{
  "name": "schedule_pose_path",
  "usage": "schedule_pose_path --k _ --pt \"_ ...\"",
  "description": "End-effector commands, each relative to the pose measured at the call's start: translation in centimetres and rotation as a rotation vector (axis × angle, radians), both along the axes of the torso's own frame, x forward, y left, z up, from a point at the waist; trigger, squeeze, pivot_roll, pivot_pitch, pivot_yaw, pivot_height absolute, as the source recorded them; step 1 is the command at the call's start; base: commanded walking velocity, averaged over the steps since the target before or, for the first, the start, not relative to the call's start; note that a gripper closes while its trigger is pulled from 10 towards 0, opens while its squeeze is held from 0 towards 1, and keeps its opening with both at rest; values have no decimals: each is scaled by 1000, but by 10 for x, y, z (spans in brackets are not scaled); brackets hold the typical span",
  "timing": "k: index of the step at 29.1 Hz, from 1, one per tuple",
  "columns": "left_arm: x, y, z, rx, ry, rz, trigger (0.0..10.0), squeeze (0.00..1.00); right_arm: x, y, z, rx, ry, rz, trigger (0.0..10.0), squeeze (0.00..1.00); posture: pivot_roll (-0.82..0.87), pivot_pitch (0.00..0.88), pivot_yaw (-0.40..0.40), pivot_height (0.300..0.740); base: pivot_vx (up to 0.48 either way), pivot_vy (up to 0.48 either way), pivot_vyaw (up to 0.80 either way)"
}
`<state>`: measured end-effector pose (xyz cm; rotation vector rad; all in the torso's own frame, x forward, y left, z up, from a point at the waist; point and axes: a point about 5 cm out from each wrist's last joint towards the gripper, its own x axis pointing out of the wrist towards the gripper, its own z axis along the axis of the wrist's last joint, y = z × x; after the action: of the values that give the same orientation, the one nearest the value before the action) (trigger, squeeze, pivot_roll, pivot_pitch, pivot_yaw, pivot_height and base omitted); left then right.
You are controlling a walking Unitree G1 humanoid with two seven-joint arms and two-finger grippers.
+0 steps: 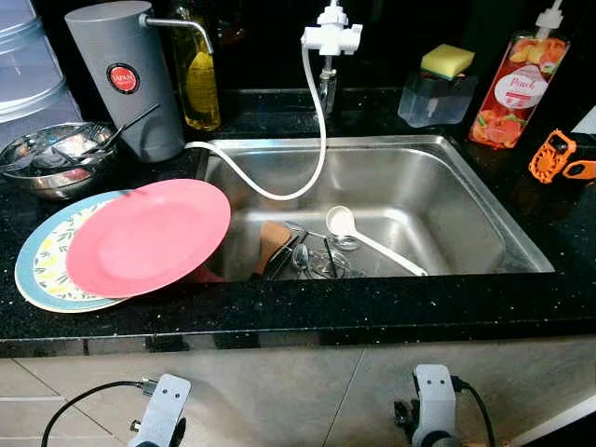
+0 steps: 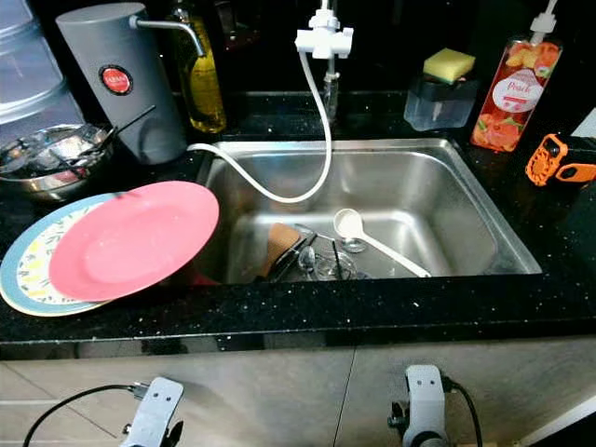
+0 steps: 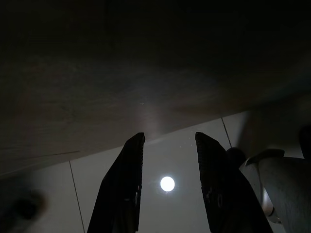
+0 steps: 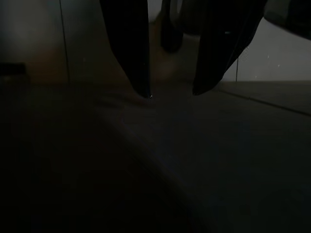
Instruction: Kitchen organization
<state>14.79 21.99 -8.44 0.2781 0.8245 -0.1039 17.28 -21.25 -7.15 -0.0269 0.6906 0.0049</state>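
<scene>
Looking down into steel sink (image 1: 438, 186): white ladle (image 1: 368, 238), brown spatula (image 1: 271, 244) and tangled cutlery (image 1: 312, 259) near the drain. Steel bowl (image 1: 56, 160) on black counter (image 1: 372, 303) holding utensils. Pink plate (image 1: 147, 236) stacked on patterned plate (image 1: 42, 265), overhanging the sink's left rim. Wrist views dark, tiled floor and cabinet front only: left gripper (image 3: 167, 187) fingers apart, right gripper (image 4: 172, 73) fingers apart, nothing held. Both arms hanging low before the cabinet.

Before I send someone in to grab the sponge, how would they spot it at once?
Start at the steel sink in the black counter and look past its far right corner. There stands a clear plastic holder, and the yellow sponge rests on top. It sits just left of the orange peach soap bottle, the one soft yellow block there.
</scene>
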Motion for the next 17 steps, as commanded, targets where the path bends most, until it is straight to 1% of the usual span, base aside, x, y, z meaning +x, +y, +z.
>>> schedule_pose_path --k 1,2,3,4,5,9,10,12,13,15,17 --pt "3 3 5 3 -58 -26 10000 0 4 0 4 -9 -28 15 10000 0 131 0 -14 740 0 0 0" --pt "10 2 15 -16 -157 -55 10000 0 5 -1 5 -10 -38 16 10000 0 132 0 -12 740 0 0 0" --pt "15 0 23 -29 -230 -83 10000 0 7 0 6 -13 -46 20 10000 0 130 0 -6 740 0 0 0" --pt "15 0 23 -29 -230 -83 10000 0 7 0 6 -13 -46 20 10000 0 130 0 -6 740 0 0 0" --pt "18 -2 28 -37 -271 -104 10000 0 9 0 7 -15 -53 16 10000 0 121 0 8 740 0 0 0" --pt "18 -4 29 -39 -275 -115 10000 0 10 0 8 -18 -57 6 10000 0 116 0 12 740 0 0 0" --pt "19 -8 25 -36 -241 -150 10000 0 12 -4 9 -31 -59 -34 10000 0 116 0 30 740 0 0 0" --pt "21 -11 24 -46 -236 -177 10000 0 16 -4 11 -12 -82 -66 10000 0 105 0 24 740 0 0 0" --pt "25 -13 26 -48 -241 -191 10000 0 18 -2 13 -24 -90 -40 10000 0 103 0 41 740 0 0 0" --pt "30 -17 29 -62 -254 -198 10000 0 21 1 15 -39 -101 5 10000 0 84 0 43 740 0 0 0" --pt "30 -17 29 -62 -254 -198 10000 0 21 1 15 -39 -101 5 10000 0 84 0 43 740 0 0 0"
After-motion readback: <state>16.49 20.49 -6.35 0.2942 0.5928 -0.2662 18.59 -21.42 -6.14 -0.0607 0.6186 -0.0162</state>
